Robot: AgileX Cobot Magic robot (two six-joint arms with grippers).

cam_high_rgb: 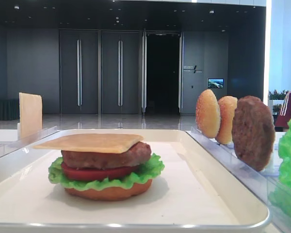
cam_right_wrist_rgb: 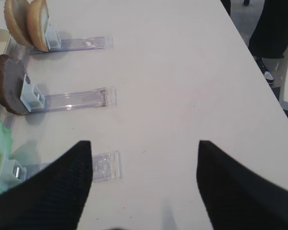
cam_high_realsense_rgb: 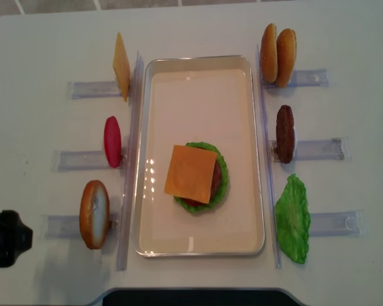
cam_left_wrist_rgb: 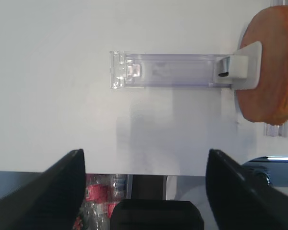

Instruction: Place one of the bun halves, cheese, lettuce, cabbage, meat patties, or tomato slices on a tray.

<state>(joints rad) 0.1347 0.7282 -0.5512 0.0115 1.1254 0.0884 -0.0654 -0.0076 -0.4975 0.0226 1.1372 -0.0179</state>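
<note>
The white tray holds one stack: a flat bun half, lettuce, a tomato slice, a meat patty and, on top, the cheese. My left gripper is open and empty at the table's front-left edge. It faces a bun half standing in its clear rack. My right gripper is open and empty above bare table, right of the racks that hold a lettuce leaf and a patty.
Left of the tray, clear racks hold a spare cheese slice, a tomato slice and a bun half. On the right stand two bun halves, a patty and a lettuce leaf.
</note>
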